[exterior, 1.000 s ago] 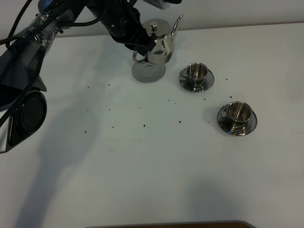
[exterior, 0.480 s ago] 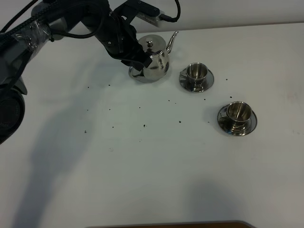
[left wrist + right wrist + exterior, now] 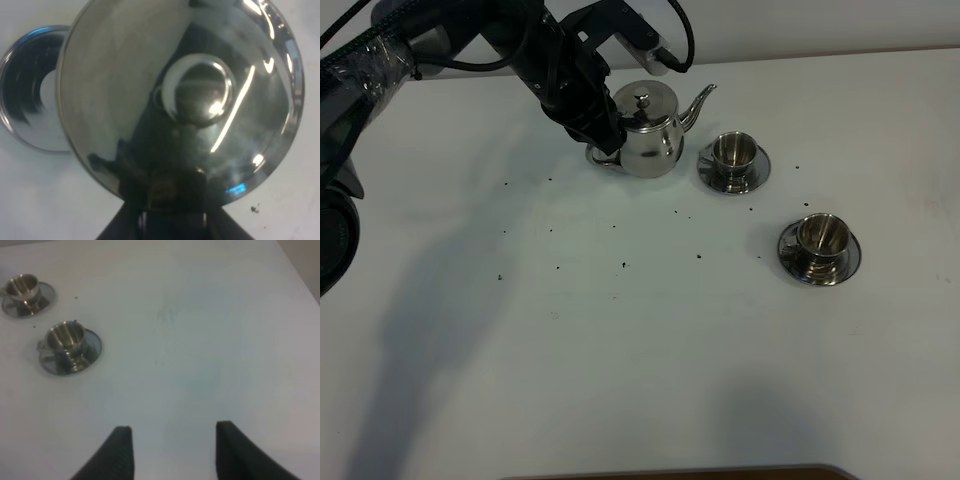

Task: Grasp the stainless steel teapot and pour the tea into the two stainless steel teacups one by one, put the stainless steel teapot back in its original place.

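Note:
The stainless steel teapot (image 3: 648, 135) is held upright in the air over the back of the white table, spout toward the right. My left gripper (image 3: 601, 128) is shut on its loop handle. In the left wrist view the teapot's lid and knob (image 3: 200, 92) fill the frame, with my left gripper (image 3: 172, 202) below them. A round steel disc (image 3: 27, 90) shows partly behind the pot, offset to one side. The two stainless steel teacups sit on saucers: one (image 3: 733, 158) just right of the spout, the other (image 3: 820, 245) farther front-right. My right gripper (image 3: 172, 440) is open and empty, apart from both cups (image 3: 67, 342) (image 3: 24, 290).
Small dark specks (image 3: 624, 264) are scattered over the table's middle. A brown edge (image 3: 670, 472) runs along the front. My left arm (image 3: 440, 30) reaches in from the back left.
The teapot is still held in the air, its spout swung right toward the nearer cup. The left gripper still holds the handle.

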Controlling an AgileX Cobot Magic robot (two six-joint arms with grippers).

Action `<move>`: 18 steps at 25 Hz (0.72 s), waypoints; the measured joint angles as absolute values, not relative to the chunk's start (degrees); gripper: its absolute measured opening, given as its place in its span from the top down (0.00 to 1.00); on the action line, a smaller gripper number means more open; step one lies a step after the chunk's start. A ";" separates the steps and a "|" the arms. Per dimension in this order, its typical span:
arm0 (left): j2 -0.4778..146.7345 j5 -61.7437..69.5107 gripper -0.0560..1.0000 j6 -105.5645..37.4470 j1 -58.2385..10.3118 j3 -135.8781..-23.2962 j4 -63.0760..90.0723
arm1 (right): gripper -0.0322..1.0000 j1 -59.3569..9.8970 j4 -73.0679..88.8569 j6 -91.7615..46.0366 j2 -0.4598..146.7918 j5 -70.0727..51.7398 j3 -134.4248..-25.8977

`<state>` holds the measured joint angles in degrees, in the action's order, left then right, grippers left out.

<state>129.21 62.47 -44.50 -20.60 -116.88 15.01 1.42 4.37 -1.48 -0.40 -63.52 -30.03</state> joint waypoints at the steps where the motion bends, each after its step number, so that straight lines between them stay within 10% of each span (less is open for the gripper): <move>1: 129.21 62.52 0.70 -45.68 -20.60 -116.88 15.21 | 0.60 1.42 4.37 -1.48 -0.40 -63.52 -30.03; 18: 129.21 61.41 0.70 -59.43 -29.13 -116.88 16.87 | 0.60 1.42 4.37 -1.48 -0.40 -63.52 -30.03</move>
